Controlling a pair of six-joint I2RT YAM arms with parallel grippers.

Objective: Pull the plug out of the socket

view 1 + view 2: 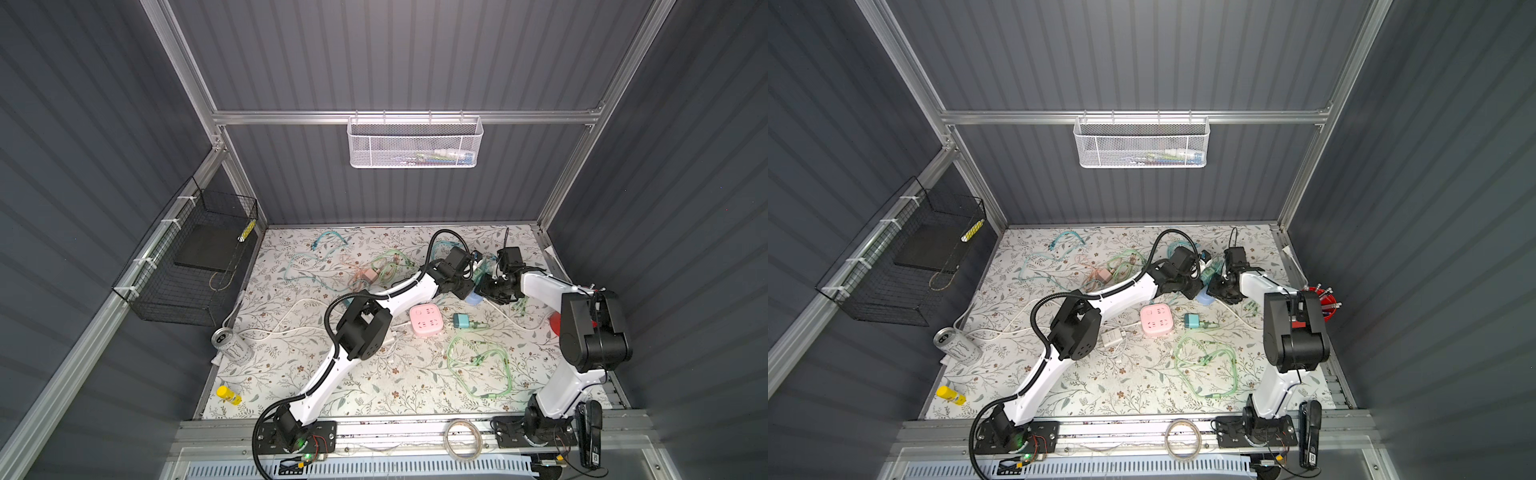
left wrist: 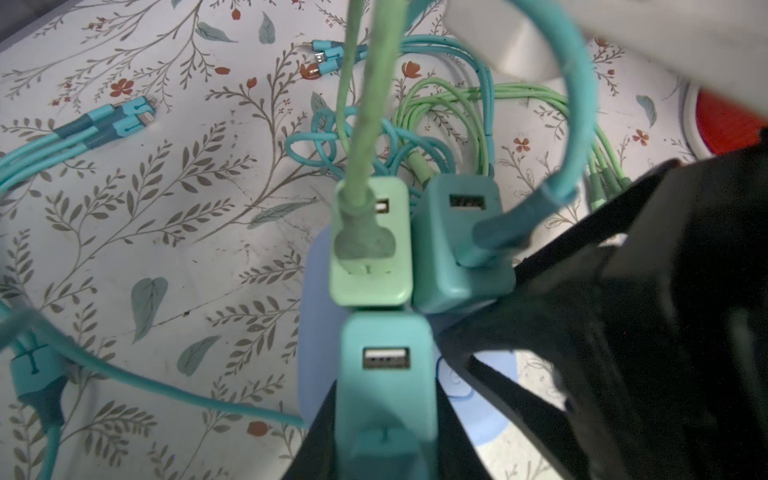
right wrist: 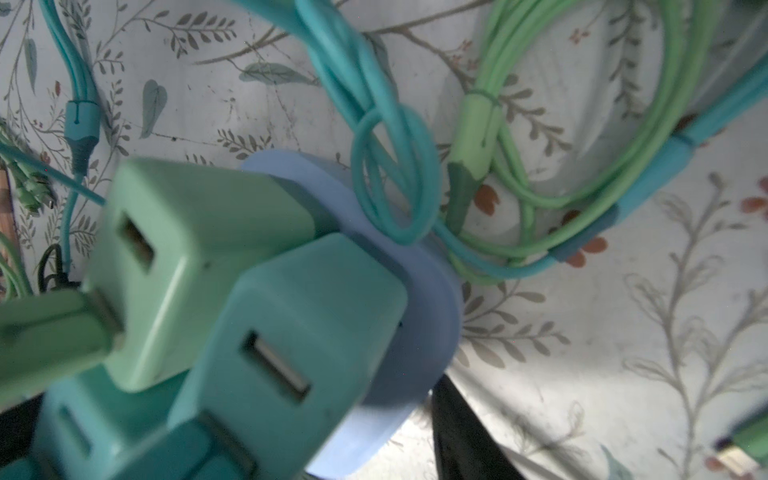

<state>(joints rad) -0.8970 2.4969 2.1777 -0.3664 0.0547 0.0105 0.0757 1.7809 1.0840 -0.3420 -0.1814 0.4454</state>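
Teal plug (image 2: 384, 357), clamped in the left pincer (image 2: 386, 407), looks seated in the blue socket (image 2: 316, 299), beside a green plug (image 2: 370, 249) and a darker plug (image 2: 457, 249), toward the worktop's (image 2: 166, 249) far side. The right pincer (image 1: 486, 286) crowds the socket; it is open, but I cannot tell how wide its gap is or whether it is closing. Grip made, the pull itself is left.

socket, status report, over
Left gripper shut on teal plug. Right gripper at blue socket, open, gap width and any closing unclear. Plug looks seated. Green plug, other teal plug, tangled cables crowd it.
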